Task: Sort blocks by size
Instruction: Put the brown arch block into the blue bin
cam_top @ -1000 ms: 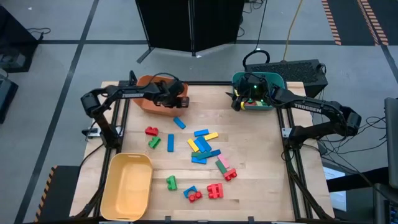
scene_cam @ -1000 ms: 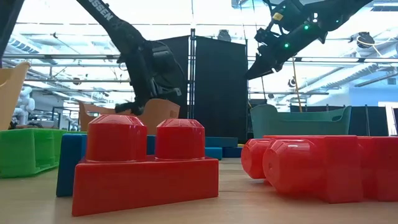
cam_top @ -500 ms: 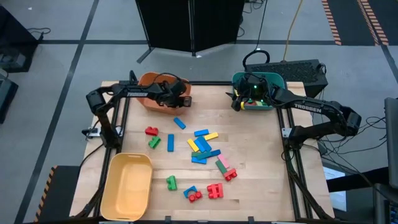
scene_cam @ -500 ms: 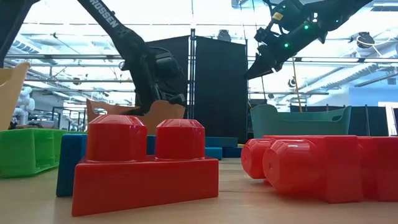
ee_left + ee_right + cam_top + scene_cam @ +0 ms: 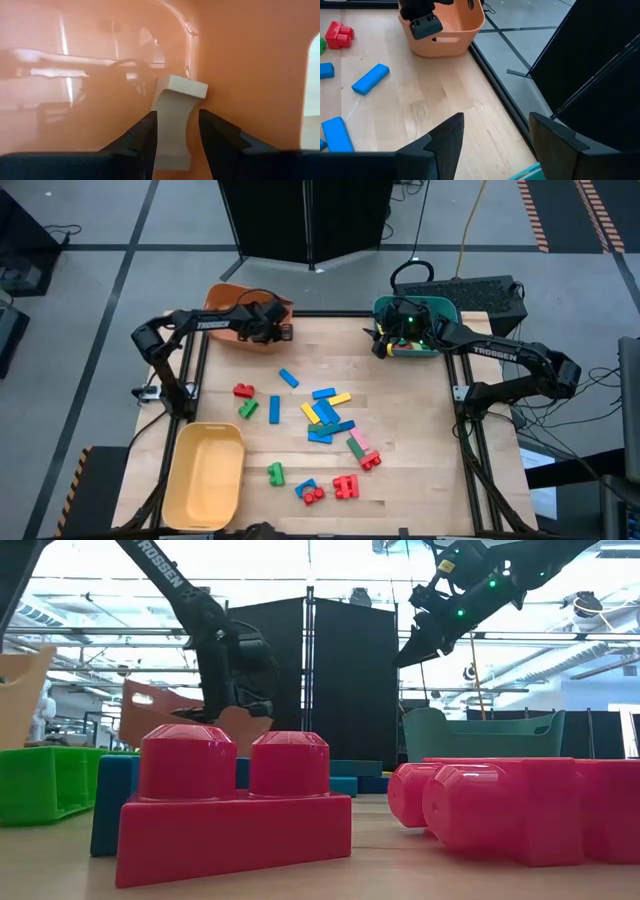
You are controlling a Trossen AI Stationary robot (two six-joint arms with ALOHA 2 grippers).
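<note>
High view shows the table (image 5: 420, 410) filling the middle of the frame, with a yellow bin (image 5: 205, 480) at its lower left, an orange bin (image 5: 228, 320) at its upper left edge and a teal bin (image 5: 445, 315) at its upper right. The blocks (image 5: 322, 418) lie scattered across the centre and lower centre of the table, mostly blue, with red, green, yellow and pink among them; nearest the orange bin is a blue bar (image 5: 289, 378) lying diagonally, its long axis running from upper left to lower right.

The left pincer (image 5: 268, 325) sits at the orange bin, well above the scatter. In the left wrist view it (image 5: 176, 132) is partly open inside the bin with a pale arch block (image 5: 172, 122) standing between its fingers; whether they press on it cannot be told.

The right pincer (image 5: 385, 338) hangs at the teal bin's near rim, its fingers apart and holding nothing, as the right wrist view (image 5: 492, 137) confirms.

The loose blocks lie below both pincers in frame; the blue bar looks closer to the left arm, which is probably the better reach for it.
</note>
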